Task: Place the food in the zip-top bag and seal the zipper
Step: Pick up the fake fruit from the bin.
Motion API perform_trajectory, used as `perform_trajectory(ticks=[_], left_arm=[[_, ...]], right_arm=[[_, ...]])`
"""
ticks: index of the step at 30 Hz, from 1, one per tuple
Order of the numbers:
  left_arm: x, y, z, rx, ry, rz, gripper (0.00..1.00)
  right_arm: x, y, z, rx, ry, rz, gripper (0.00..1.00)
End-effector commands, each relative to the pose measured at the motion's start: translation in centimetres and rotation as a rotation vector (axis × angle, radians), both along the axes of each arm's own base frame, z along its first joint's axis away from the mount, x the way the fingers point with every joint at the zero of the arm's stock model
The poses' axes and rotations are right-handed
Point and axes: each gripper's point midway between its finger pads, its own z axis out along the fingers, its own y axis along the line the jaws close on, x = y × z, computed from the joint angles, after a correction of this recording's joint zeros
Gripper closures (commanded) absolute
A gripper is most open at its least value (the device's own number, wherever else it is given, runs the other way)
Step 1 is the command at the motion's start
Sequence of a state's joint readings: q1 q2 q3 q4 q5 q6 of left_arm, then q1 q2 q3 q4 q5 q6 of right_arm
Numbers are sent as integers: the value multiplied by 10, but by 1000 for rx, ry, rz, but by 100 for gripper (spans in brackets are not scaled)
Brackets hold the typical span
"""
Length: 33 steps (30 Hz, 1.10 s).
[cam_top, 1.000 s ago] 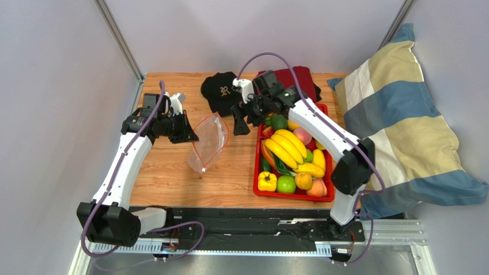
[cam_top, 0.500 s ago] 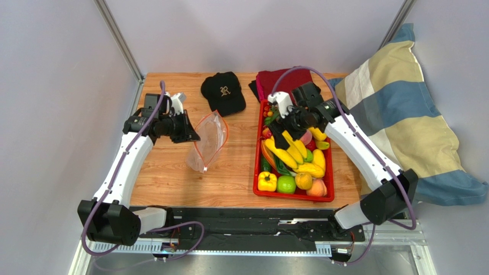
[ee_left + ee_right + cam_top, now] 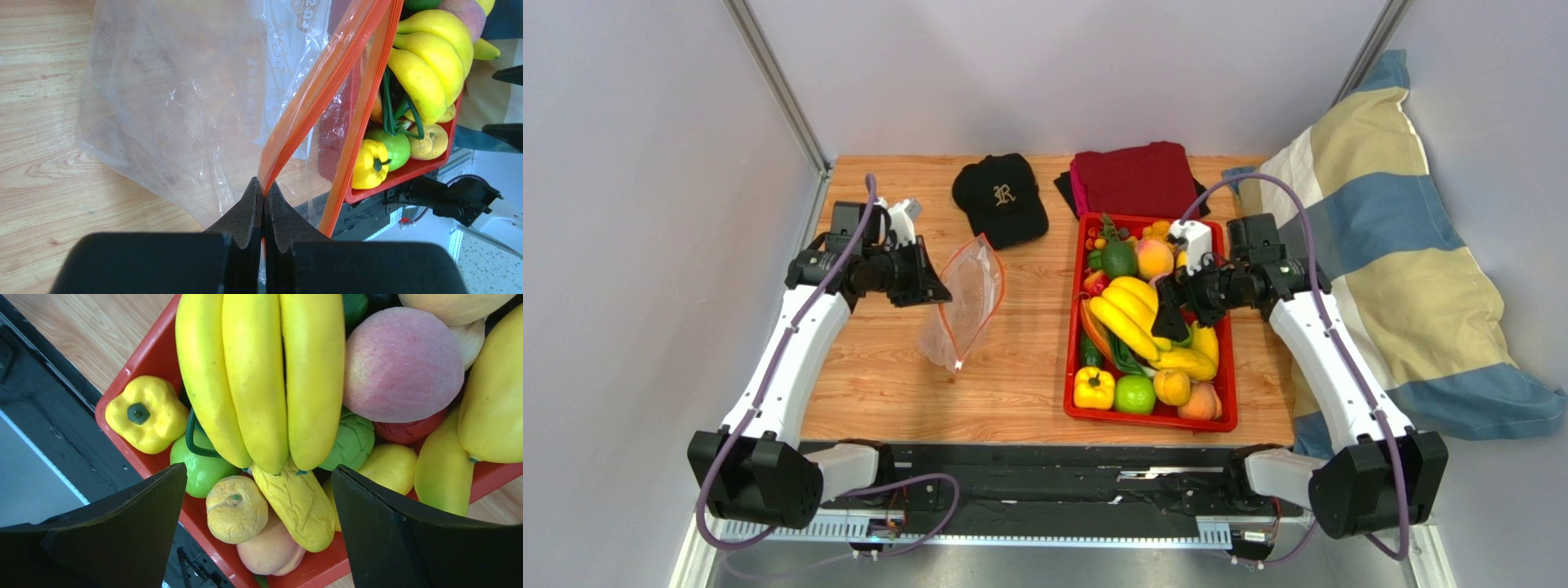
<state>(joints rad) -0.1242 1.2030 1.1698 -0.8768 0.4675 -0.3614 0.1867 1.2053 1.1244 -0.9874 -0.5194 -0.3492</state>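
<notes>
Left hand (image 3: 264, 197) pinches the bag (image 3: 967, 306); right hand (image 3: 258, 471) hangs spread over the tray (image 3: 141, 364).
The left hand is clamped tight on the middle of one side of the orange zipper (image 3: 319, 92), right at its fingertips. The strip runs away from that hand, and the clear bag droops below it onto the table (image 3: 1014, 368) with its mouth parted. Nothing is inside that I can see. Over on the other side the right hand is wide open and holds nothing. The bananas (image 3: 258, 373) sit straight beneath the gap between its fingers, a yellow pepper (image 3: 144, 413) lies just off one fingertip, and a peach (image 3: 402, 364) lies beyond the other. All the food is in the tray, well apart from the bag.
</notes>
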Motion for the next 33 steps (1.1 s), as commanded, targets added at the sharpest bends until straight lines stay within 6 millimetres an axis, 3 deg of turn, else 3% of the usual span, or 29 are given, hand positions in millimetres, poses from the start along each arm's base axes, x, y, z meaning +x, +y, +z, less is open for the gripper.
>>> perform_trajectory(ticks=[1,7,17,33], left_arm=[[1,-6,10,-27,-52,-24,100],[1,-7,11,-36,-69,-35,100],[3,-8,8,-37,-52,-39,100],[4,-6,3,-22,-37,-38,100]], right_arm=[[10,7,8,165,29,22,6],[14,4,3,279,108,38,8],[26,-13,-37,277,168,39,6],[14,13,-37,457,273,70,14]])
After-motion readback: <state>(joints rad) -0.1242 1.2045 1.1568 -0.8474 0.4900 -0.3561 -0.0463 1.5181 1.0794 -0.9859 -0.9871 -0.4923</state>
